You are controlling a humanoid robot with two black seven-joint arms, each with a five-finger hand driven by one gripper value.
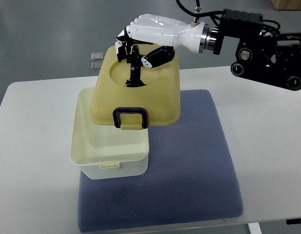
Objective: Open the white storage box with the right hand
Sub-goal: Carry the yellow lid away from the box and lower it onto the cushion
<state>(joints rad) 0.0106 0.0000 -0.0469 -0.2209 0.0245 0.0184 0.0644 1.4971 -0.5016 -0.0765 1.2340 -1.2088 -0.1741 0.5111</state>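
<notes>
Lid [136, 95] lifted, tilted, right robot hand [135, 48] gripping its central handle; white storage box [110, 146] open below hand, on blue mat [189, 165].

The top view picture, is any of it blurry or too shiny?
Top view: mostly sharp and evenly lit; the white robot right hand shows bright glare on its glossy shell; the cream plastic lid it lifts is clear, with only a soft shadow on the blue padded mat.
</notes>
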